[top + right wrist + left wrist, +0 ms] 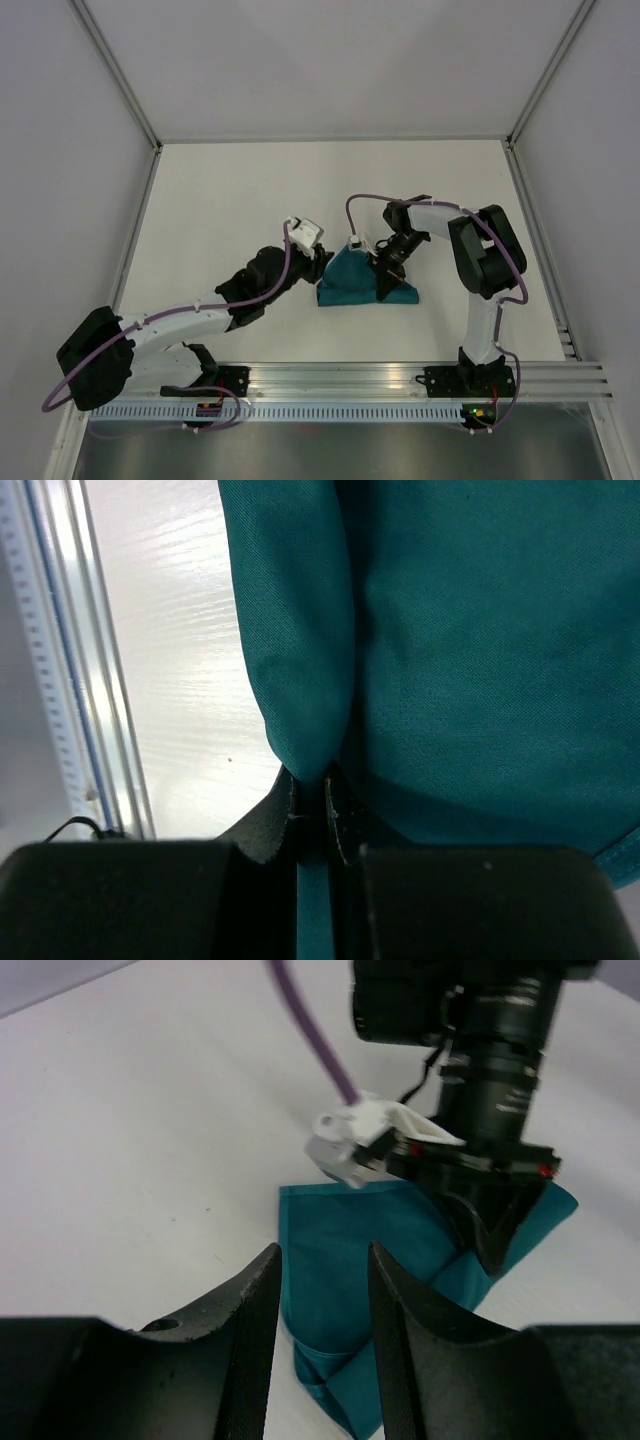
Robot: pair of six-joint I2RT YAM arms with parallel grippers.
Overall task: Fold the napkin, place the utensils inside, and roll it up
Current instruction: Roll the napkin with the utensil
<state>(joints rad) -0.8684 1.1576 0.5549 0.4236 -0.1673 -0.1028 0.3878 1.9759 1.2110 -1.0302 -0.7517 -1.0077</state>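
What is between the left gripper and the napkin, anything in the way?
Nothing visible. The open left gripper hangs high above the table, with cloth showing between its jaws. The right gripper is shut on a fold farther along, to one side of that path.

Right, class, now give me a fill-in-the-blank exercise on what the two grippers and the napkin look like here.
1. The right gripper is ____ on a fold of the napkin.
2. The left gripper holds nothing; its fingers stand ____.
3. The cable running by the right gripper is ____ in colour.

Missing words: shut; open; purple.
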